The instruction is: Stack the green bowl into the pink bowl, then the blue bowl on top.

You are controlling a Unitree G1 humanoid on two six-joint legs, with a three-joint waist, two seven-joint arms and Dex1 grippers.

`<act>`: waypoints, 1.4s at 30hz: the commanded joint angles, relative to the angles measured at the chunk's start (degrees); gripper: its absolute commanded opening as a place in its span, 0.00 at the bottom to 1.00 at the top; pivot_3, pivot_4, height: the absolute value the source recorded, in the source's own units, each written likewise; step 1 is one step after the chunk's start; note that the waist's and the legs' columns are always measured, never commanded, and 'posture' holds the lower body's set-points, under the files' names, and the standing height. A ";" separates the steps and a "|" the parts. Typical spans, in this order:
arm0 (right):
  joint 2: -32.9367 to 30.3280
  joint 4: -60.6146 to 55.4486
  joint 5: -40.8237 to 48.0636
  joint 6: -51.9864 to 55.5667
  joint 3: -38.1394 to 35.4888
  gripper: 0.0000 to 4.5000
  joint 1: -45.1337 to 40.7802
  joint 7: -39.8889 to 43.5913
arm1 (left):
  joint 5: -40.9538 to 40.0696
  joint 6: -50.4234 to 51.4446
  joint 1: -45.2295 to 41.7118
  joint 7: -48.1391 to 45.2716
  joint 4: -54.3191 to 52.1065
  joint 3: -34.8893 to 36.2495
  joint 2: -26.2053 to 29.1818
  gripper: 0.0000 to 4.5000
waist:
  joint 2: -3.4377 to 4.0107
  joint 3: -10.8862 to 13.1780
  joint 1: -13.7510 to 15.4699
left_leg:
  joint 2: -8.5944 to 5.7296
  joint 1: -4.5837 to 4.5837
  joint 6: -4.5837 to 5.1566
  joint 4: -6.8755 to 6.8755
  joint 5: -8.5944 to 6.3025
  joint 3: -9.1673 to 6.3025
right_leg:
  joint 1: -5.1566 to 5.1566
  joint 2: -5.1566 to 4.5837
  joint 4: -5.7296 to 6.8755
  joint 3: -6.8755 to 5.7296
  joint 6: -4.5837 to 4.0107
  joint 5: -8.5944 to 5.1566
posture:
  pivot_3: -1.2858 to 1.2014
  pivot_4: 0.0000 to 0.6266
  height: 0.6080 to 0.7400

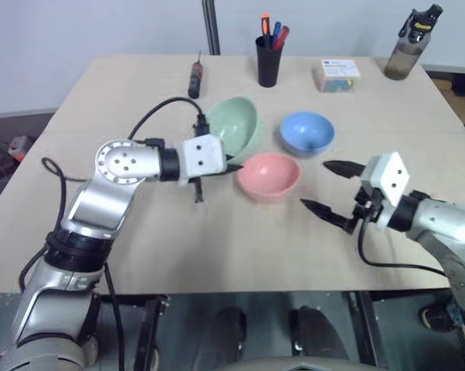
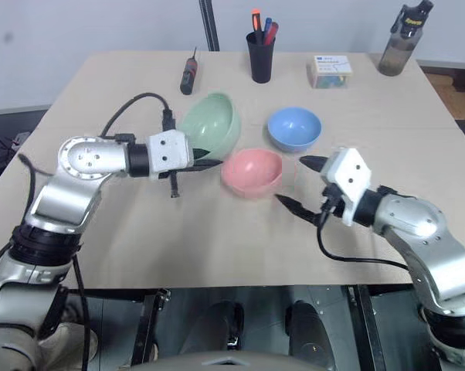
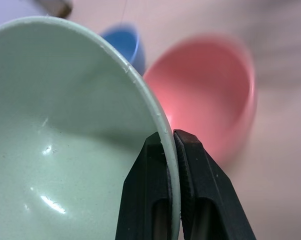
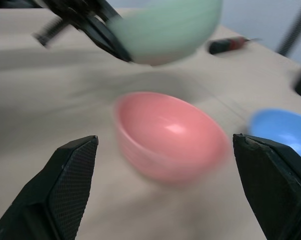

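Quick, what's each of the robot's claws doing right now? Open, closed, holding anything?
Left gripper: shut on the rim of the green bowl, holding it tilted, off the table.
Right gripper: open wide, holding nothing.

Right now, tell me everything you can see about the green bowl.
The green bowl is small, round, pale mint green, smooth and plain, and looks like plastic. It is lifted off the table and tilted steeply. The left gripper is shut on its rim, one finger inside and one outside. It hangs beside and just above the pink bowl, apart from it, with the blue bowl further back.
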 commanded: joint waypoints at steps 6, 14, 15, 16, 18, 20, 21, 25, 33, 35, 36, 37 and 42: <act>-1.35 -9.45 1.90 1.93 -8.29 1.00 6.58 -4.99 | 0.91 -8.17 -6.60 -12.61 12.28 -8.35 -6.06 0.01 | 0.02 0.00 -0.87 | -0.01 0.12 0.02 0.00 -0.01 0.08 | 0.05 0.10 0.07 0.08 0.00 0.00 | 0.52 0.24 1.00; -1.30 -13.32 3.19 3.62 -10.40 1.00 9.72 -8.47 | 4.76 -11.99 -11.92 -19.10 21.95 -11.70 -7.04 0.38 | 0.01 -0.01 -0.48 | -0.04 0.10 0.04 0.03 -0.02 0.06 | 0.07 0.10 0.03 0.07 0.00 0.00 | 0.52 0.24 1.00; -1.31 -13.44 3.44 3.70 -10.50 1.00 9.92 -8.71 | 5.15 -12.15 -12.20 -18.85 22.27 -11.50 -7.19 0.45 | 0.01 -0.01 -0.43 | -0.04 0.10 0.04 0.03 -0.02 0.05 | 0.07 0.09 0.03 0.06 0.00 0.00 | 0.52 0.24 1.00; -1.34 -13.49 3.65 3.73 -10.54 1.00 10.07 -8.91 | 5.34 -12.19 -12.34 -18.79 22.40 -11.29 -7.26 0.54 | 0.01 -0.01 -0.39 | -0.04 0.09 0.04 0.03 -0.02 0.04 | 0.07 0.09 0.03 0.05 0.00 0.00 | 0.52 0.24 1.00; -1.51 -13.23 3.84 3.60 -10.23 1.00 10.07 -9.18 | 5.07 -12.21 -12.38 -18.15 22.16 -10.37 -7.48 0.68 | 0.01 -0.01 -0.42 | -0.04 0.09 0.04 0.03 -0.02 0.03 | 0.07 0.09 0.03 0.05 0.00 0.00 | 0.52 0.24 1.00; -1.59 -12.21 3.84 3.31 -9.51 1.00 9.48 -9.14 | 3.42 -10.06 -12.30 -16.88 20.43 -8.31 -7.65 0.82 | 0.01 -0.01 -0.49 | -0.03 0.10 0.04 0.03 -0.02 0.04 | 0.07 0.09 0.04 0.06 0.00 0.00 | 0.52 0.24 1.00; -1.63 -11.84 3.86 3.21 -9.28 1.00 9.26 -9.11 | 2.71 -9.24 -12.18 -16.81 19.66 -7.61 -7.59 0.82 | 0.01 -0.01 -0.56 | -0.02 0.10 0.04 0.03 -0.02 0.04 | 0.06 0.10 0.04 0.06 0.00 0.00 | 0.52 0.24 1.00; -4.68 -2.72 -0.55 1.36 -3.18 1.00 3.66 -6.75 | -6.31 5.36 -8.39 -14.31 10.60 0.52 -4.37 0.82 | 0.02 0.00 -1.29 | 0.02 0.12 0.04 0.03 -0.02 0.09 | 0.06 0.10 0.05 0.10 0.01 0.00 | 0.52 0.24 1.00; -2.99 35.83 -18.70 -19.01 17.13 1.00 -22.75 1.43 | -20.17 20.73 10.26 -5.06 0.70 19.08 0.50 0.93 | 0.04 0.01 -1.88 | 0.16 0.24 0.02 -0.03 0.00 0.18 | 0.00 0.12 0.14 0.20 0.00 -0.01 | 0.52 0.24 1.00; -0.42 47.88 -23.07 -26.62 21.61 1.00 -30.02 4.39 | -22.06 22.36 16.28 -3.18 -3.30 22.73 1.49 1.00 | 0.06 0.05 -3.14 | 0.32 0.23 -0.21 -0.02 0.12 0.24 | -0.02 0.19 0.08 0.22 -0.01 0.00 | 0.52 0.24 1.00; 0.86 53.65 -24.71 -30.17 23.12 1.00 -33.16 5.54 | -22.54 22.75 18.39 -1.31 -5.30 24.20 1.34 1.00 | 0.07 0.06 -3.11 | 0.28 0.24 -0.22 -0.06 0.13 0.30 | -0.04 0.11 0.08 0.30 0.00 0.00 | 0.52 0.24 1.00; 2.16 59.24 -26.12 -33.75 24.37 1.00 -36.03 6.65 | -23.20 23.49 20.16 0.65 -7.31 25.71 1.12 1.00 | 0.04 0.07 -2.92 | 0.26 0.22 -0.22 -0.08 0.13 0.29 | -0.04 0.09 0.07 0.30 0.00 0.00 | 0.52 0.24 1.00; 7.92 81.40 -32.11 -46.70 27.96 1.00 -46.62 9.01 | -28.15 26.45 26.34 7.35 -15.70 31.37 0.21 1.00 | 0.00 0.09 -1.49 | 0.24 0.08 -0.26 -0.08 0.14 0.05 | -0.04 0.01 -0.02 0.07 -0.01 0.00 | 0.52 0.24 1.00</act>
